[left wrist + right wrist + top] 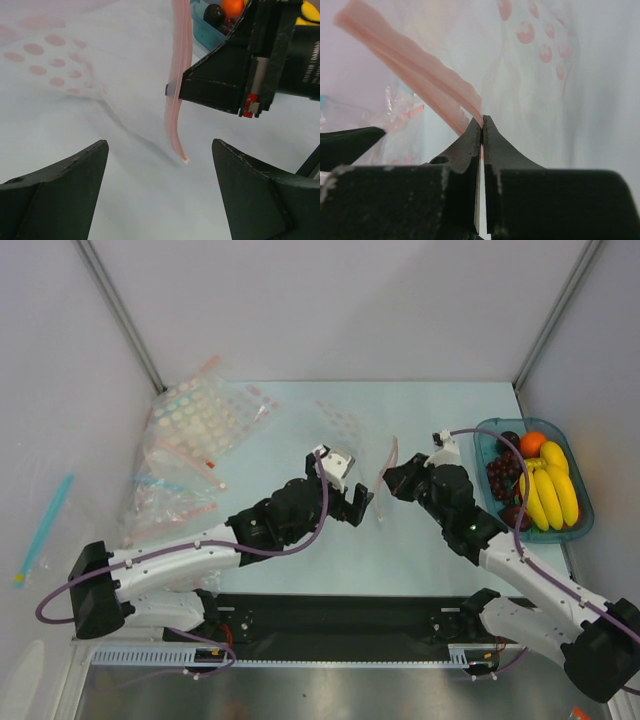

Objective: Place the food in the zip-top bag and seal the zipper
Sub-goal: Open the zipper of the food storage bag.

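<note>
Jaws first: your right gripper (388, 480) is pinching tight on the zipper (389, 454), while your left gripper (361, 508) is standing wide apart and gripping nothing. The two are facing each other near the middle of the table (400, 560). In the left wrist view the strip's free end is hanging ahead of the spread fingers (75, 175) without touching either one.

Around them, a teal tray (585, 512) is sitting at the table's right edge. It is holding the food: a yellow banana bunch (548, 495), an orange fruit (532, 443) and dark fruits (500, 476). Your right arm is reaching across the table between that tray and the bag, so the gripper body is blocking most of the tray in the left wrist view. A heap of spare clear bags (195, 435) is lying at the far left corner.

The zip-top bag (342, 423) is looking almost invisible from above, showing mainly as a patch of pink dots on the far side of the grippers. Up close, its clear film (535, 45) is draping and wrinkling away from the strip. The zipper itself is being held off the table on edge, a ridged pink-red band (420, 80) running out from the closed fingertips. You cannot tell whether the mouth is pressed shut along its length.
</note>
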You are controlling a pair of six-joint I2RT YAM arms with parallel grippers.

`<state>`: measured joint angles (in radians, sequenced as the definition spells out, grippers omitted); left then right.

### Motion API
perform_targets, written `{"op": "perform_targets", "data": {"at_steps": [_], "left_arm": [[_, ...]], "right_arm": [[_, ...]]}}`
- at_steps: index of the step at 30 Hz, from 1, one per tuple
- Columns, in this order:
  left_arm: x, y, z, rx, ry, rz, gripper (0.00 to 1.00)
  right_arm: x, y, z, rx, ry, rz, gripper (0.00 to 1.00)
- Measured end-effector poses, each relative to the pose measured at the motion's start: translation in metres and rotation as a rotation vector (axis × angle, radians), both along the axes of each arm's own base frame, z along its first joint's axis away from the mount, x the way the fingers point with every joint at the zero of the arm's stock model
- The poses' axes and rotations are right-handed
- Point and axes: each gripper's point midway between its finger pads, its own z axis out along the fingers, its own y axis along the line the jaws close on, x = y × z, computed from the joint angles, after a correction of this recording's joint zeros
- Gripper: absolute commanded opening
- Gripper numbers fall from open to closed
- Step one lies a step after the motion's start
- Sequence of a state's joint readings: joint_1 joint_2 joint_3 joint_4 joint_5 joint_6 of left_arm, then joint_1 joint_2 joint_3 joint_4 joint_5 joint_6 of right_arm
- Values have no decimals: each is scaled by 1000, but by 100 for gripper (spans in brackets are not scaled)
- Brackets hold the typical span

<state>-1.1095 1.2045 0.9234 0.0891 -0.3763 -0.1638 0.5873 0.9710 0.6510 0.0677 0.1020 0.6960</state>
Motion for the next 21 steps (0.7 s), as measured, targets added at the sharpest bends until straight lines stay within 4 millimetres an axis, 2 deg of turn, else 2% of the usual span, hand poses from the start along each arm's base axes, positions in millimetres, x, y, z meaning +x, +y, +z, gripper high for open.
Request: {"op": "perform_targets", "data": {"at_steps": [5, 11, 14, 18, 21], "left_arm": [[3, -7, -16, 47, 9, -13, 89], [7, -17, -28, 86, 22, -17, 85], [10, -15, -28, 95, 18, 2, 80], [14, -11, -26, 104, 14, 36, 66], [16, -7, -26, 111, 12, 57, 61]], "right_arm": [[-7, 4, 19, 28, -56, -6, 0], [-12, 11, 22, 22, -76, 0, 0], [-14, 13, 23, 15, -87, 5, 0], [-14, 14, 24, 11, -94, 7, 0], [-14, 14, 23, 4, -99, 10, 0]]}}
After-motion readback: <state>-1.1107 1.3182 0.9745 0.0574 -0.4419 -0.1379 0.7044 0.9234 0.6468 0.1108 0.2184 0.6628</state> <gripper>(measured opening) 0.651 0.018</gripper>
